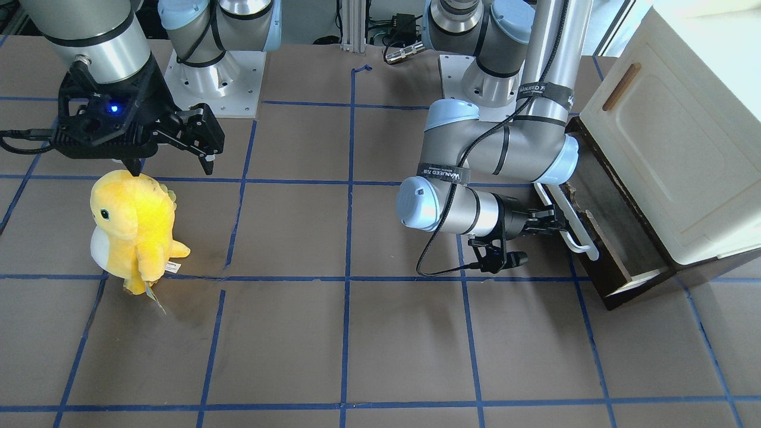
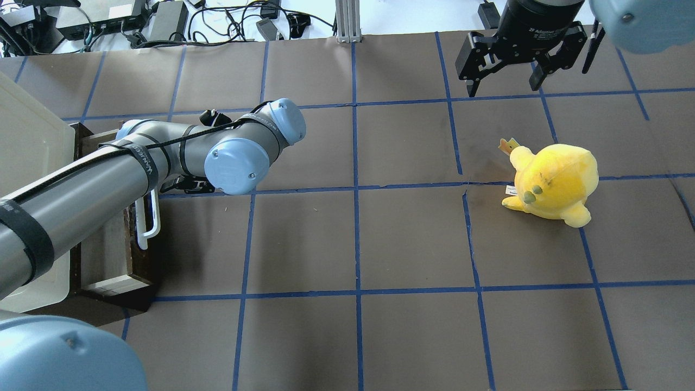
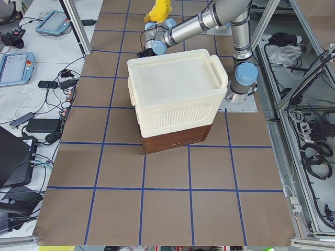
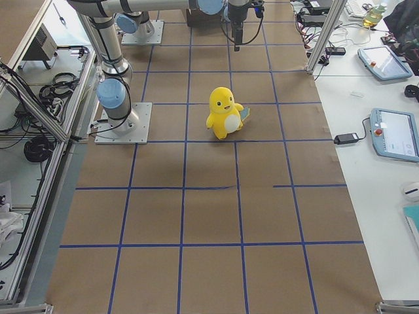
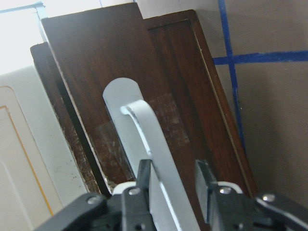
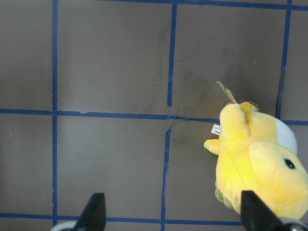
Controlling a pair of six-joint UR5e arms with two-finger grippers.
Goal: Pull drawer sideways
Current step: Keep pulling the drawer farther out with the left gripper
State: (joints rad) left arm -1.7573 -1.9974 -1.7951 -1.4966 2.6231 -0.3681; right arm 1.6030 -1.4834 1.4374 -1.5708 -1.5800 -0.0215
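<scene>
Right, the only writing I can read is on the arms. A black strap (image 1: 443,174) round the left arm's cable carries white letters that look like WANJEED, and the black body of the right claw (image 2: 503,87) is printed "2F Adaptive", with the rest too small to make out. The toy (image 1: 134,229) has a small white label (image 1: 171,267) at its side, but I cannot read the print.

My left claw (image 5: 172,169) is part open around the handle (image 5: 149,139), a smooth white bar with a rounded end, one black finger on each side of it. The drawer (image 1: 618,238) sits under the cabinet (image 1: 672,148) at the table's end on the robot's left and stands partway out toward the middle of the table. Its front is dark brown wood with a framed panel, scuffed pale around the handle. Its side wall is pale cream and its floor a dull grey.

The cabinet is glossy cream with a recessed panel door and a small brown wooden pull (image 1: 621,87). From the left end its side shows a ribbed patch.

My right claw hangs spread wide above the toy, touching nothing. The toy is a yellow plush with a white belly and a black eye, standing upright on the table (image 1: 404,345), which is matte brown with a grid of blue tape.
</scene>
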